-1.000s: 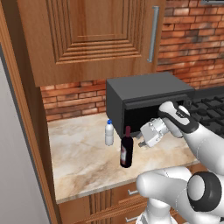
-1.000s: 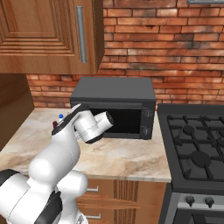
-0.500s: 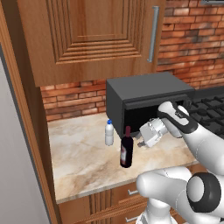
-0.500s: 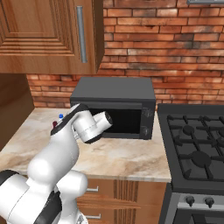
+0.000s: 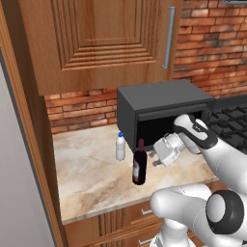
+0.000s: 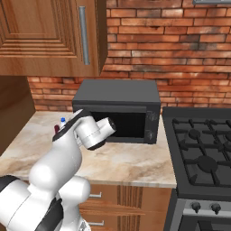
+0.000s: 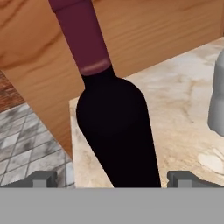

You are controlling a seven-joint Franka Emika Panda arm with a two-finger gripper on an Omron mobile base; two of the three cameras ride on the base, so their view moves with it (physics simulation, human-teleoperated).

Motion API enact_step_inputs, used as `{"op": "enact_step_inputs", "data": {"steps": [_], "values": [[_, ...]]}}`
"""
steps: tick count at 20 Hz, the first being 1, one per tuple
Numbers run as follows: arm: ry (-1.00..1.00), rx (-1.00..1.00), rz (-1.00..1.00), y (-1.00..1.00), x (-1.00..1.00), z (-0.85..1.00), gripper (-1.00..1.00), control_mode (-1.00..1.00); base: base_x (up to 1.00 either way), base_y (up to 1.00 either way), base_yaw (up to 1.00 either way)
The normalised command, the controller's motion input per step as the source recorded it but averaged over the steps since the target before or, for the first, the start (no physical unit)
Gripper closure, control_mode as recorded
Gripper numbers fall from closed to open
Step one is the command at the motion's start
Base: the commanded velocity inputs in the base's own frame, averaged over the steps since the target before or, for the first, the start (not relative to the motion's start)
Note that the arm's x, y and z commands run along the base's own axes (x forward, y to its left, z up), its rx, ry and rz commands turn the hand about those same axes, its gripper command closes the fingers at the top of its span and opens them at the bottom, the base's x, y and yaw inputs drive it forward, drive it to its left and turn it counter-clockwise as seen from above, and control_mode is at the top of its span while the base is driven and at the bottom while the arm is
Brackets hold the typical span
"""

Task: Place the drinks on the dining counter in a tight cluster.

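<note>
A tall dark wine bottle (image 5: pixel 139 166) with a red neck stands upright on the short marble counter (image 5: pixel 91 176) under the wooden cabinets. Just behind it to the left stands a small white bottle (image 5: pixel 120 146) with a blue cap. My gripper (image 5: pixel 154 159) reaches in from the right, level with the wine bottle's body, and is open. In the hand view the wine bottle (image 7: pixel 116 131) looms close between my two fingertips (image 7: pixel 43 178), which stand wide apart on either side of it. The white bottle (image 7: pixel 217 105) shows at the right edge. The dining counter is out of view.
A black microwave (image 5: pixel 159 113) sits right behind my hand, against the brick wall. Wooden cabinets (image 5: pixel 101 38) hang above the counter. A gas stove (image 6: pixel 203 149) lies to the right. A wooden side panel (image 5: pixel 29 144) bounds the counter on the left.
</note>
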Motion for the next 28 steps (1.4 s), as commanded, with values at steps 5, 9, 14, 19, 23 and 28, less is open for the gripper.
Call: {"op": "enact_step_inputs", "data": {"steps": [5, 9, 14, 19, 23, 28], "values": [[0.00, 0.00, 0.05, 0.01, -0.06, -0.09, -1.00, -1.00, 0.00, 0.00, 0.00], [0.00, 0.00, 0.01, 0.05, 0.00, 0.00, -1.00, -1.00, 0.00, 0.00, 0.00], [0.00, 0.00, 0.00, 0.07, 0.03, 0.00, -1.00, -1.00, 0.00, 0.00, 0.00], [0.00, 0.00, 0.00, 0.06, 0.06, 0.00, -1.00, -1.00, 0.00, 0.00, 0.00], [0.00, 0.00, 0.00, 0.11, 0.03, 0.00, -1.00, -1.00, 0.00, 0.00, 0.00], [0.00, 0.00, 0.00, 0.12, 0.00, 0.00, -1.00, -1.00, 0.00, 0.00, 0.00]]}}
